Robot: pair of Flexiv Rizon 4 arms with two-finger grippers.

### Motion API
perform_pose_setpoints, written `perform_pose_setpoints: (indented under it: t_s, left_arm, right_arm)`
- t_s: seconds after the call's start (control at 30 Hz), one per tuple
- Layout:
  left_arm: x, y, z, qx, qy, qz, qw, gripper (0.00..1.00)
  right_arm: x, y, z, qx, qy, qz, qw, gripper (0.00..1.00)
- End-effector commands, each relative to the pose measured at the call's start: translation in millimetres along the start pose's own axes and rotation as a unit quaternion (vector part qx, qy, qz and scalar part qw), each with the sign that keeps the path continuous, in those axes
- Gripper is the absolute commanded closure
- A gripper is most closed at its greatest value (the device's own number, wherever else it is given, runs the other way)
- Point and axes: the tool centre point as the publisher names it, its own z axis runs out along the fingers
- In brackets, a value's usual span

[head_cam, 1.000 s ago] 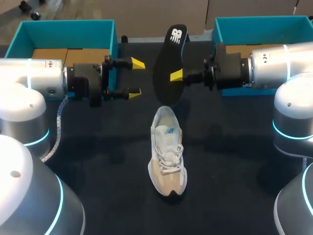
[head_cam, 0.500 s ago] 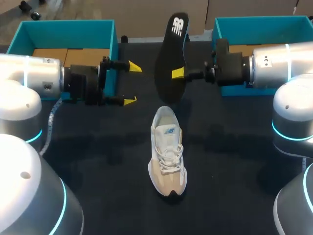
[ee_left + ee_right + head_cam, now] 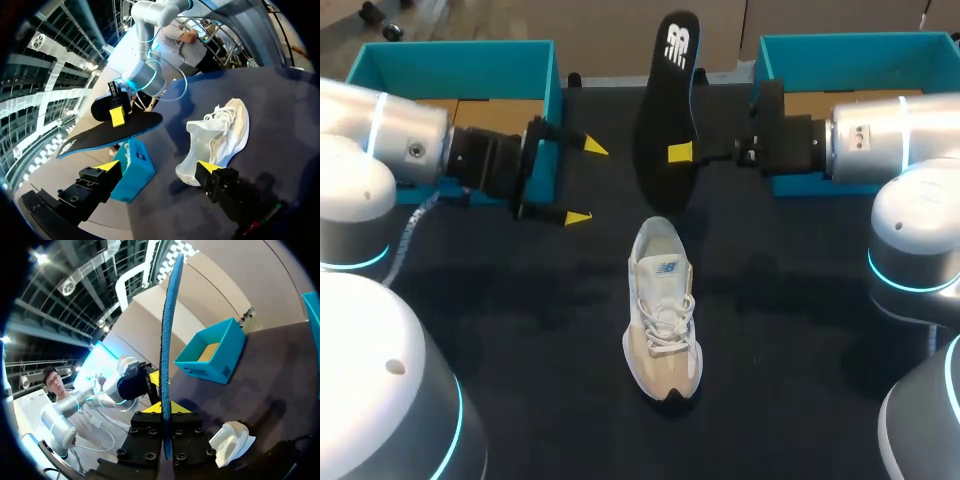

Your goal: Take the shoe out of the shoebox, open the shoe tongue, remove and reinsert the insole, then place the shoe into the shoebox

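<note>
A matte black table top [image 3: 520, 330] spreads wide, with bare dark surface on both sides of the beige and white mesh sneaker [image 3: 662, 320]. The sneaker stands upright near the middle, out of both boxes, rounded toe nearest, open collar farthest, white laces bunched loosely over the tongue.

Beyond it and to the left, the left gripper [image 3: 586, 181] hangs above the table, its two yellow-tipped fingers spread wide with nothing between them; the sneaker is well apart from them, with free room all round. To the right, the right gripper [image 3: 675, 152] is clenched on the long black foam insole with a blue underside [image 3: 667, 110]. In the right wrist view the insole's thin blue edge rises straight up from between the two fingers. It is held in the air just past the sneaker's heel, apart from it.

Farthest back stand two rectangular teal cardboard shoeboxes, open-topped with brown floors: the left teal box [image 3: 460, 55] behind the left arm, the right teal box [image 3: 850, 48] behind the right arm, with the insole over the gap between them
</note>
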Motion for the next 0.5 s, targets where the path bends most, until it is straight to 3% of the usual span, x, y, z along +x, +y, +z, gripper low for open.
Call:
perform_pose_setpoints:
  t_s: [0.03,0.13,0.2,0.27,0.5]
  left_arm:
    - [-1.6,1.0,0.6,0.0,0.008,0.0,1.0,0.0]
    - [3.9,0.9,4.0,0.006,0.012,-0.025,1.0,0.0]
    - [11.7,2.2,9.1,0.001,0.043,-0.066,0.997,0.0]
    - [24.5,5.7,12.6,-0.006,0.072,-0.118,0.99,0.0]
    - [42.9,14.8,10.7,-0.033,0.086,-0.179,0.979,0.0]
  right_arm:
    - [0.4,-0.2,1.9,0.0,-0.002,0.0,1.0,1.0]
    - [0.4,-0.2,1.9,0.0,-0.002,0.0,1.0,1.0]
    - [0.4,-0.2,1.9,0.0,-0.002,0.0,1.0,1.0]
    - [-9.8,-3.9,0.2,-0.02,-0.022,-0.043,0.999,1.0]
    - [-27.1,-12.4,0.3,-0.042,-0.002,-0.133,0.99,1.0]
